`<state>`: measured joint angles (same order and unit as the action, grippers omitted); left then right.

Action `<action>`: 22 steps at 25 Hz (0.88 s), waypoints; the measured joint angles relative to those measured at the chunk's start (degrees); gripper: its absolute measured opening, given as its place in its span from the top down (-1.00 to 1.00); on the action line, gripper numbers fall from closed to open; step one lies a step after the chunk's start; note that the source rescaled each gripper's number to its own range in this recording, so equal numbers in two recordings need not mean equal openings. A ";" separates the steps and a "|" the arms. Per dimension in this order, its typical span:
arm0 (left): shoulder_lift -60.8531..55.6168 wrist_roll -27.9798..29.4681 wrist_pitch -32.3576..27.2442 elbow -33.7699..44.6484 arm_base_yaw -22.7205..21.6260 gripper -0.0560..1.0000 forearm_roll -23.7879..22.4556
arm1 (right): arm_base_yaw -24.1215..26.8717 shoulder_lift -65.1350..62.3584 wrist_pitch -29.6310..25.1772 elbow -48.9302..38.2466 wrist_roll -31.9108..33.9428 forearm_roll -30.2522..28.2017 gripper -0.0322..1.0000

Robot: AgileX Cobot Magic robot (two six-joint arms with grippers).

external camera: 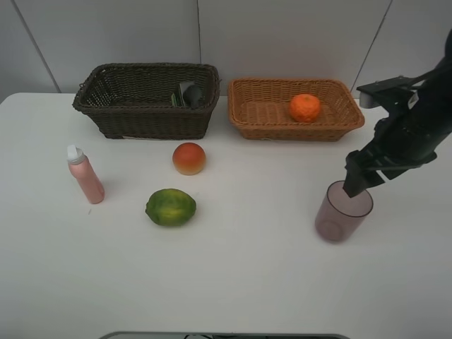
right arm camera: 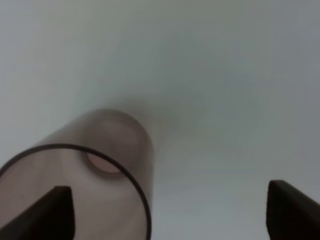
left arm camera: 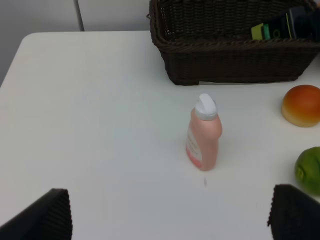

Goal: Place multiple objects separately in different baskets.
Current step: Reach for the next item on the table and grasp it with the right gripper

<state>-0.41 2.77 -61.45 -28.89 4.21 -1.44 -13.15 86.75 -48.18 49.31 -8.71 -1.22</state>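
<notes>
The dark brown basket (external camera: 141, 116) holds the dark grey pump bottle (external camera: 191, 94). The light tan basket (external camera: 296, 128) holds the orange mandarin (external camera: 305, 107). On the table stand or lie the red-orange fruit (external camera: 188, 157), the green oval fruit (external camera: 171, 207), the pink white-capped bottle (external camera: 86, 176) and the upright purple cup (external camera: 341, 215). My right gripper (external camera: 357, 183) is open at the cup's rim. In the right wrist view the gripper (right arm camera: 170, 215) straddles the wall of the cup (right arm camera: 90, 165). My left gripper (left arm camera: 170, 220) is open and empty, facing the pink bottle (left arm camera: 204, 135) from a distance.
The two baskets stand side by side at the back of the white table (external camera: 233, 282), against a grey wall. The left wrist view also shows the dark basket (left arm camera: 230, 65), the red-orange fruit (left arm camera: 301, 105) and the green fruit (left arm camera: 309, 170).
</notes>
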 joint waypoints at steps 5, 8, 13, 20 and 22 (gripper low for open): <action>0.00 0.00 0.00 0.00 0.00 -1.00 0.00 | 0.00 0.00 5.14 -3.04 -0.74 0.33 -0.92; 0.00 0.00 0.00 0.00 0.00 -1.00 0.00 | 0.67 0.00 9.14 -5.74 -0.91 0.33 -0.92; 0.00 0.00 0.00 0.00 0.00 -1.00 0.00 | 1.31 1.69 13.04 -7.68 -0.91 0.34 -0.92; 0.00 0.00 0.00 0.00 0.00 -1.00 0.00 | 1.31 4.47 15.01 -7.68 -0.91 1.22 -0.38; 0.00 0.00 0.00 0.00 0.00 -1.00 0.00 | 1.31 4.53 15.14 -7.68 -0.91 1.22 0.13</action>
<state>-0.41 2.77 -61.45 -28.89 4.21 -1.44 -11.84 91.28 -33.04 41.63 -9.62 0.00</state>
